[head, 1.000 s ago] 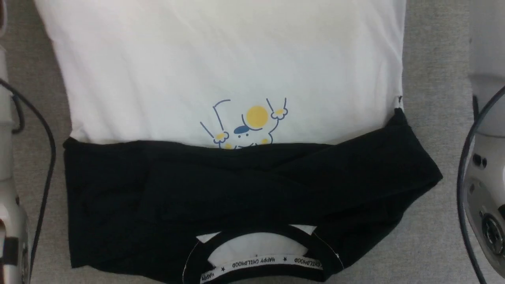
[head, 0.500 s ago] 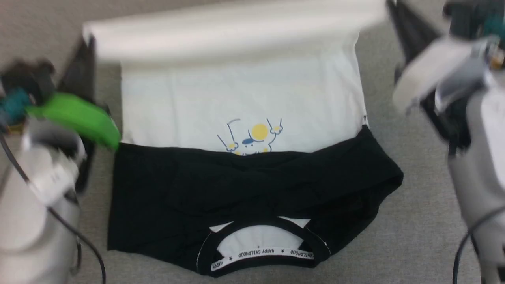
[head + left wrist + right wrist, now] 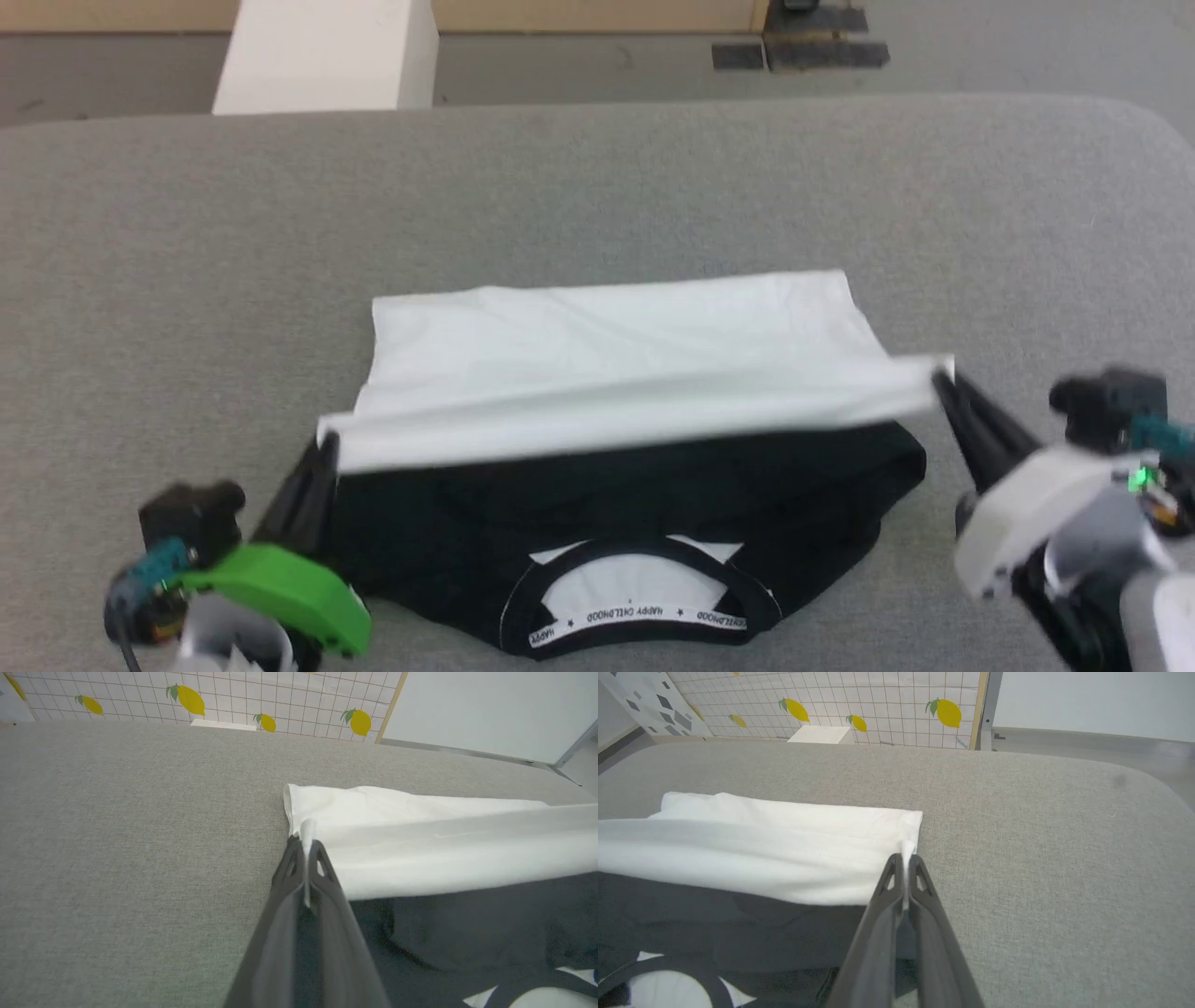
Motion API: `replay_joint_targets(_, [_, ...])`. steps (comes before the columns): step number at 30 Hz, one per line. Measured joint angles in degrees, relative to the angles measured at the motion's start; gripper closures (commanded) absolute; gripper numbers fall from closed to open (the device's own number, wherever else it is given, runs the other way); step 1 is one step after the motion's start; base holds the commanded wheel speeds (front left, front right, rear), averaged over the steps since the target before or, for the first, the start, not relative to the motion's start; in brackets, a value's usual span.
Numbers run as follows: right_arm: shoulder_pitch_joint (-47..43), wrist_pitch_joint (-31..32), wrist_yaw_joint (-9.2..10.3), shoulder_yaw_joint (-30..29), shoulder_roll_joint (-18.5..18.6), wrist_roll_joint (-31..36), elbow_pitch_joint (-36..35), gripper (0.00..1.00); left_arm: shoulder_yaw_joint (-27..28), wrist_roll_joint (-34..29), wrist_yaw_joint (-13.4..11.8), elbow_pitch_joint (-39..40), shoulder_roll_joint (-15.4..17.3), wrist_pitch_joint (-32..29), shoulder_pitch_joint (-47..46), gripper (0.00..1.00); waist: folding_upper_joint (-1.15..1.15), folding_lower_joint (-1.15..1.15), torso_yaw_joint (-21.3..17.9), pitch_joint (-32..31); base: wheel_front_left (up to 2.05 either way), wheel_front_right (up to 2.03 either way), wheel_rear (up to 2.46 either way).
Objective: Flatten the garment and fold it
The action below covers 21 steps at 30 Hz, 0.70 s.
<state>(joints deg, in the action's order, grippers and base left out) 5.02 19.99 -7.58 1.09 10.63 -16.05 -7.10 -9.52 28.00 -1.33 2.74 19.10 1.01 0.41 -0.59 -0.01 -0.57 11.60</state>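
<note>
The garment (image 3: 616, 345) lies on the grey table (image 3: 597, 187), its white body doubled back toward me over the black sleeves (image 3: 616, 495). The black neckband with lettered tape (image 3: 635, 611) sits nearest me. My left gripper (image 3: 325, 446) is shut on the white hem's left corner, also seen in the left wrist view with the gripper (image 3: 307, 842) pinching white cloth (image 3: 444, 849). My right gripper (image 3: 938, 378) is shut on the hem's right corner; in its wrist view the gripper (image 3: 903, 858) clamps the white fabric (image 3: 784, 849). The lifted hem stretches taut between both grippers above the sleeves.
The grey padded table stretches wide beyond the garment, with a rounded far right corner (image 3: 1148, 121). Behind it stand a white block (image 3: 327, 56) on the floor and a tiled wall with lemon prints (image 3: 948, 711).
Both grippers have carried the white hem from the far side toward me, doubling the body over and hiding the chest print. The head camera has also tilted up, showing the table's far edge.
</note>
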Motion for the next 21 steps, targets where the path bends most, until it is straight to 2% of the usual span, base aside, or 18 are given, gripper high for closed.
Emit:
replay_joint_targets(4, [-6.54, 2.78, 0.0, -1.98, -2.92, 1.96, -2.71, 1.0, -0.1, 1.43, -1.15, -0.81, -1.97, 1.76, 3.32, 1.0, 0.0, 0.0, 0.72, -1.72, 0.0, 0.0, 0.0])
replay_joint_targets(10, [-13.89, 5.8, 0.0, -3.5, -6.31, 3.97, -3.87, 1.0, -1.07, 1.85, -1.49, -4.12, -3.47, 3.3, 6.87, 1.0, 0.0, 0.0, 1.5, -3.3, 0.0, 0.0, 0.0])
replay_joint_targets(18, [-15.92, 6.46, 0.01, -3.75, -7.5, 5.08, 2.13, 1.0, -3.67, 1.82, -0.14, -11.84, -5.1, 5.23, 6.89, 1.0, 0.0, 0.0, 2.31, -3.41, 0.0, 0.0, 0.0])
replay_joint_targets(19, [-15.92, 6.46, 0.01, -3.72, -7.54, 5.02, 3.18, 0.8, -3.83, 1.85, 0.04, -12.8, -5.31, 5.24, 6.77, 0.44, 0.0, 0.01, 2.34, -3.41, 0.0, 0.0, 0.0])
replay_joint_targets(20, [-15.92, 6.48, 0.01, -3.54, -7.55, 4.79, 4.1, 0.15, -3.99, 2.0, 0.31, -13.69, -5.49, 5.22, 6.69, 0.0, 0.0, 0.01, 2.35, -3.45, 0.0, 0.0, 0.0])
replay_joint_targets(21, [-15.92, 6.75, 0.0, -3.5, -7.61, 4.03, 4.92, 0.0, -4.19, 2.09, 0.35, -14.45, -5.65, 5.23, 6.61, 0.0, 0.0, 0.0, 2.33, -3.55, 0.0, 0.0, 0.0])
